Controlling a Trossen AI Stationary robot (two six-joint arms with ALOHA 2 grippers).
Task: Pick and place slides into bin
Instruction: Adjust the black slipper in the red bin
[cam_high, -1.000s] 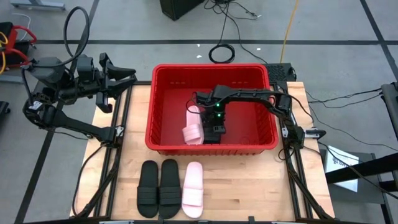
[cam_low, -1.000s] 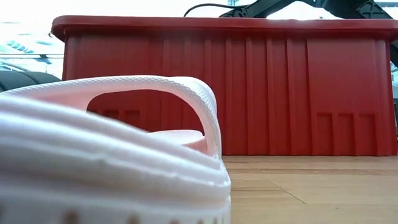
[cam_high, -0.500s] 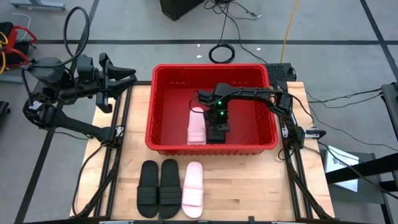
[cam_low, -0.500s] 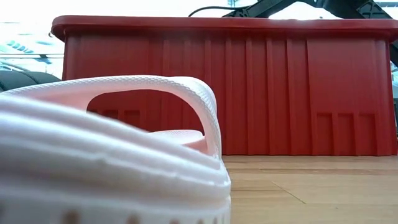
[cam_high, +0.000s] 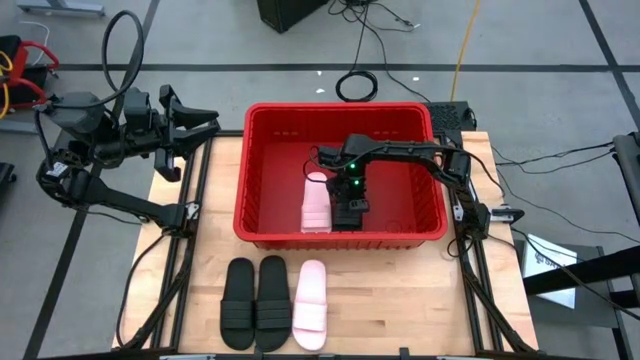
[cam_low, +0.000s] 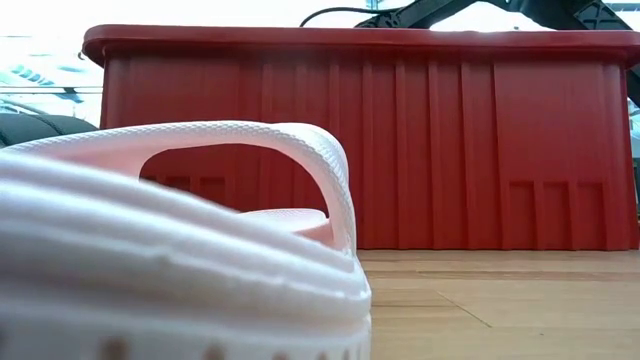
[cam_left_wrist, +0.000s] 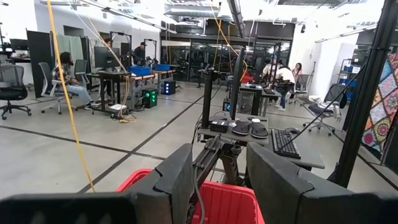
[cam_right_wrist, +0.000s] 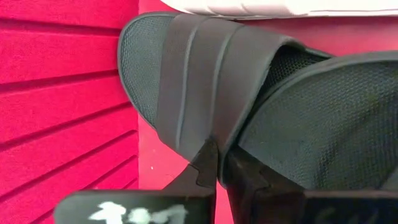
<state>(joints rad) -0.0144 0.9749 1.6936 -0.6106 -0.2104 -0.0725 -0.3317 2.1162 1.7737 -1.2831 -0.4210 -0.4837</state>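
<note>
The red bin (cam_high: 340, 108) stands at the table's far middle. Inside it lie a pale pink slide (cam_high: 317, 205) and, beside it, two overlapping black slides (cam_right_wrist: 186, 81) (cam_right_wrist: 329, 118). My right gripper (cam_high: 350, 207) reaches down into the bin, shut, its tips (cam_right_wrist: 219, 167) at the edge of the first black slide's strap. On the table's near side two black slides (cam_high: 238, 303) (cam_high: 271, 303) and a pale pink slide (cam_high: 311, 303) lie side by side, soles down. My left gripper (cam_high: 197, 122) is raised off the table's far left corner, open and holding nothing. My right gripper points steeply down with its shut fingertips (cam_right_wrist: 208, 163) at the near edge of the black slide's strap (cam_right_wrist: 205, 134). Whether they touch the strap, I cannot tell. The slide lies on the bin's floor.
The bin's tall walls (cam_low: 400, 140) surround my right gripper. The pale pink slide (cam_low: 170, 230) fills the low view's foreground. Bare wooden tabletop (cam_high: 400, 300) lies to the right of the three slides. Cables lie on the floor beyond the table.
The pale pink slide in the bin lay askew beside my right gripper a second ago. It now lies flat and straight along the bin's floor. My left arm has stayed where it was; my right gripper has shifted slightly.
</note>
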